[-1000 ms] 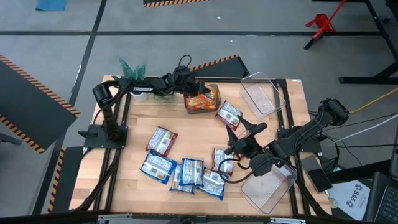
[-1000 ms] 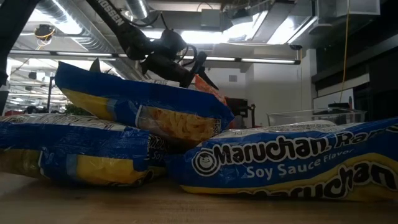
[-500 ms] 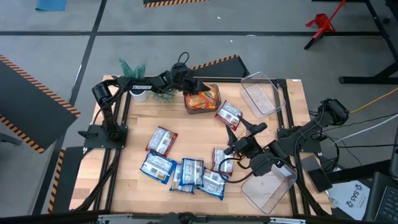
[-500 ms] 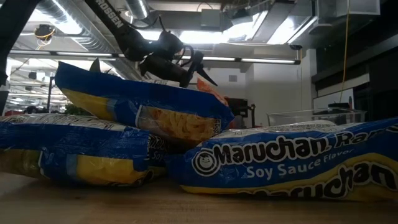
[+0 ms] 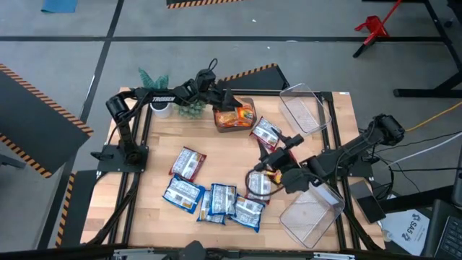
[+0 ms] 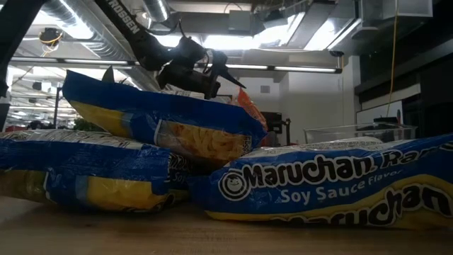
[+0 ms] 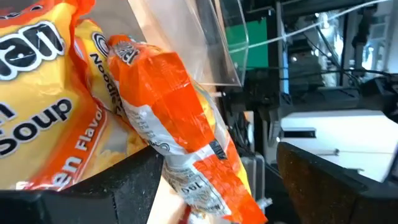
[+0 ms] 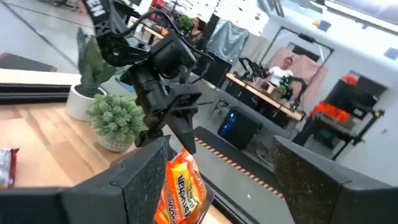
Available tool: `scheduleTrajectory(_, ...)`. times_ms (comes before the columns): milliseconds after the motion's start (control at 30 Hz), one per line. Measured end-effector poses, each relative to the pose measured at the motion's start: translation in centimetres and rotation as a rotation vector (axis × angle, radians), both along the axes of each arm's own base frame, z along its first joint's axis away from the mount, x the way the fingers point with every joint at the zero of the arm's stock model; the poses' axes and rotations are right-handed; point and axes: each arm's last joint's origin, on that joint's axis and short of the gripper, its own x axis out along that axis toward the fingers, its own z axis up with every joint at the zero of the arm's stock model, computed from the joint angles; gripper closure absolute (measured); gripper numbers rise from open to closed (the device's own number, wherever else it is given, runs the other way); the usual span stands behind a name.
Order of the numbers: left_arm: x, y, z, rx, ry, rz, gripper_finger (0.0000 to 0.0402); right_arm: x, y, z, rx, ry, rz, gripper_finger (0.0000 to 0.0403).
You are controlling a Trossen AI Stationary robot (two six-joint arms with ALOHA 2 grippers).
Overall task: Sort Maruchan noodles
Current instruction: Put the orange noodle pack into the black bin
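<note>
Orange packet [image 7: 186, 143] tilted in bin [image 5: 249, 118]

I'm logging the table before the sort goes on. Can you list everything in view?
Blue-and-white noodle packets: about five, clustered at the table's near middle.
Red-brown packets: about three, scattered mid-table.
Orange packets: a few, in the bin at the far edge.
Bins: three; the far middle one holds orange packets, two clear others stand on the right side.
Potted plants: two, green, far left corner.
Left gripper: fingers open, at the orange bin.
Right gripper: fingers open, above the mid-table packets.
</note>
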Motion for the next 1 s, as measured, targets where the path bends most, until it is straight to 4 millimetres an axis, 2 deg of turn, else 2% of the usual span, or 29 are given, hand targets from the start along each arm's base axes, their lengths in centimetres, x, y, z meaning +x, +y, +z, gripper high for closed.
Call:
scheduleTrajectory(267,-1.3,1.6,0.0,-0.056,-0.010,0.021,0.0096,1.8,-3.9,-0.3,0.185,-0.157,0.009,0.0134)
scheduleTrajectory(367,-1.9,2.3,0.1,-0.087,-0.024,0.000,0.0096,2.4,-6.4,-0.9,0.270,-0.169,0.008,0.0134)
scheduleTrajectory(533,-2.9,3.3,0.2,-0.179,-0.035,0.000,0.0096,3.2,-10.8,-2.7,0.358,-0.163,-0.108,0.0134)
scheduleTrajectory(667,-3.2,3.6,0.6,-0.215,-0.050,0.001,0.0096,5.1,-13.8,-5.1,0.405,-0.119,-0.117,0.0134)
scheduleTrajectory(800,-3.6,3.6,1.9,-0.187,-0.088,-0.014,0.0096,7.2,-15.9,-8.8,0.411,-0.042,-0.116,0.0134)
scheduleTrajectory(900,-4.3,3.8,2.8,-0.172,-0.105,-0.005,0.0096,8.0,-17.4,-11.2,0.410,-0.003,-0.150,0.0134)
scheduleTrajectory(1000,-5.0,3.7,4.3,-0.135,-0.136,0.007,0.0096,8.4,-18.6,-12.6,0.444,0.025,-0.138,0.0134)
